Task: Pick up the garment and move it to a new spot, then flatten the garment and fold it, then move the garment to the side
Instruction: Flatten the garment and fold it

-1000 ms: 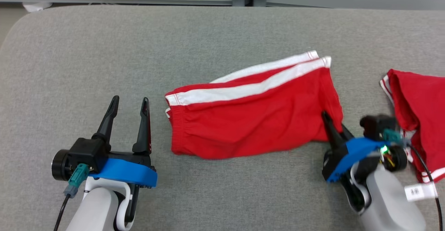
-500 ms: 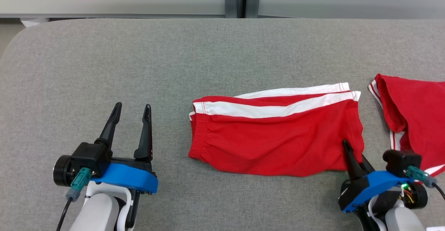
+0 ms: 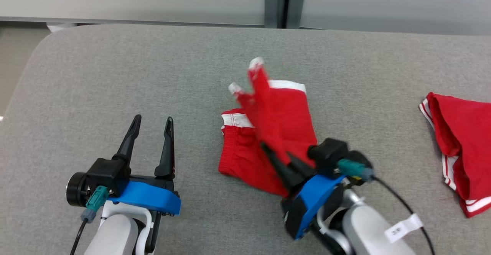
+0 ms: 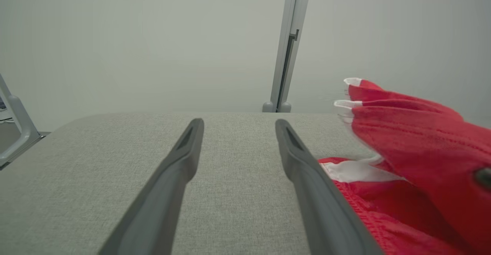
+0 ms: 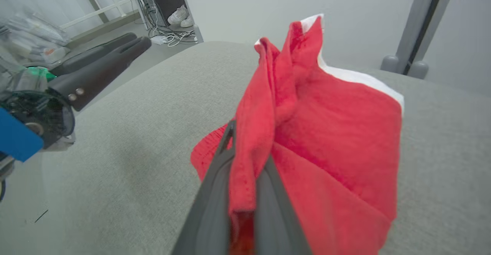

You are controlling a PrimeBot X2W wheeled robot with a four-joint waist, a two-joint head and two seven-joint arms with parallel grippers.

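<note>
The right claw (image 3: 278, 151) is clamped narrowly on the red shorts (image 3: 285, 111), an edge of the cloth being pinched between its two dark fingers (image 5: 209, 197). From that grip one end of the shorts is held raised and bunched above the counter (image 3: 153, 63), its white-trimmed corners pointing upward and slightly blurred. The rest is left lying crumpled near the middle of the counter, with the elastic waistband and a white side stripe turned toward the left claw (image 3: 153, 118). That claw is held wide and empty, just beside the shorts without touching them. A second red garment (image 3: 464, 132) with white stripes is seen well apart at the right edge. The counter is covered in grey woven fabric and rounded at its corner. It is backed by a pale grey wall with a vertical post (image 3: 284, 2).
</note>
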